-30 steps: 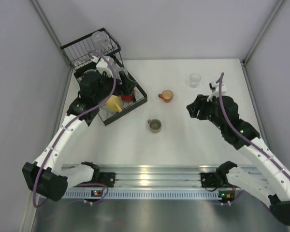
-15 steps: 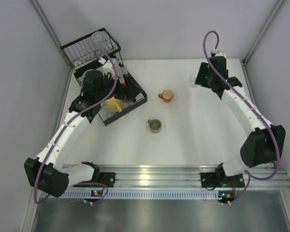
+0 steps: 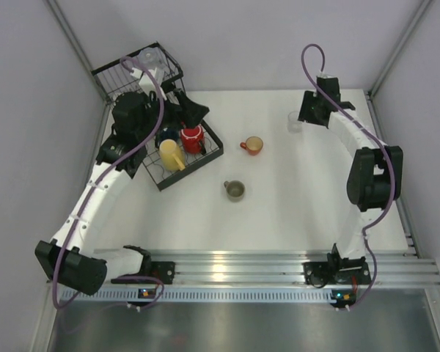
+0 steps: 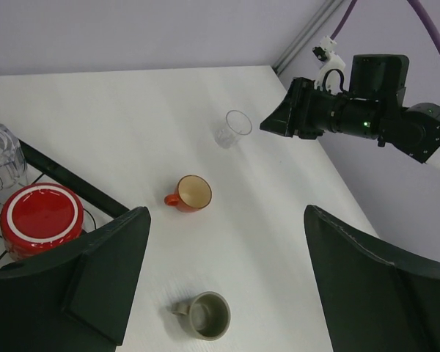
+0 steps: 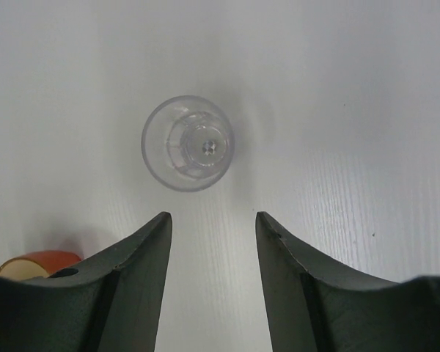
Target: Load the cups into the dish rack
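Showing tumbler (image 5: pixel 188 144) beyond right tool (image 5: pixel 213 218), wrist view

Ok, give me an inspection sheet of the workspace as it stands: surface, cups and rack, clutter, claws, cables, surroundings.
Surface: white table, no spills seen.
Job's things: dish rack at the far left holds a red mug, a yellow mug and, in its basket part, a clear tumbler. Standing on the table are an orange-red mug, an olive-grey mug and a second clear tumbler.
Clutter: nothing seen.
Claws: left claw open and empty, above the rack; right claw open, over the second clear tumbler, not touching it.
Cables: purple cables loop above both wrists.
Surroundings: grey walls; metal rail at the near edge.
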Controlling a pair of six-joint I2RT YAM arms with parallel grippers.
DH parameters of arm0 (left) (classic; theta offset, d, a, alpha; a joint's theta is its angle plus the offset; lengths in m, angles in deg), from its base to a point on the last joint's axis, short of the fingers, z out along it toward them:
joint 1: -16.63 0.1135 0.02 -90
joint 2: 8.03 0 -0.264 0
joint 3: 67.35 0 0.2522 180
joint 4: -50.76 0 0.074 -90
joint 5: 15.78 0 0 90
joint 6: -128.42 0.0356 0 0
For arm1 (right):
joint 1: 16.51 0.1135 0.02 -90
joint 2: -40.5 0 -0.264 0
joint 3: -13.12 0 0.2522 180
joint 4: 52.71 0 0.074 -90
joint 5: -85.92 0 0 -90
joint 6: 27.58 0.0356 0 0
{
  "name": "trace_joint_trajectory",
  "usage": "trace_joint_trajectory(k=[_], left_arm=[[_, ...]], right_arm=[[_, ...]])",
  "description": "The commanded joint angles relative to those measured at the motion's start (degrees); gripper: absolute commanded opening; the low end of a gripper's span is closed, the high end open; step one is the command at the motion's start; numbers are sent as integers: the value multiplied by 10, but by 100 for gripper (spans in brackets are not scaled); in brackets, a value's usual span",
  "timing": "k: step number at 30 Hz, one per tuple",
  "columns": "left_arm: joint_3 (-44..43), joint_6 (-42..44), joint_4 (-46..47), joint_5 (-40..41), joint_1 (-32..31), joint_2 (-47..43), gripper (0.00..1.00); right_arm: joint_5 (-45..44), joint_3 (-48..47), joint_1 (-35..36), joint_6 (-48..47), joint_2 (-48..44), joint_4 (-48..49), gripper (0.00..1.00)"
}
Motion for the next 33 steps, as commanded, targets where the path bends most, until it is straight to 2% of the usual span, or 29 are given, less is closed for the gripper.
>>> trace_joint_trajectory(k=[1,9,15,18,22,25,30,33], left_arm=[[-16,-12,35,11,6,5,91],[5,-15,48,34,19,-17,89],[-15,-40,53,-23,27,11,85],[-24,-52,47,-33,30,17,85],[-36,-44,25,-46,31,20,83],[-46,-54,5,-63,33,22,82],[-46,-87,2,-102,38,21,82],[-53,-113,3,-126,42,36,83]], right_arm=[[-2,-52,-3,7,35,54,50],[-9,-100,-2,14,108,42,47],[-20,-98,-2,19,120,34,45],[-12,-93,-3,23,125,39,39],[5,-78,-3,26,109,50,12],[17,-62,-5,21,83,61,0],[29,-27,-11,22,24,56,0],[74,45,-11,40,-60,89,0]])
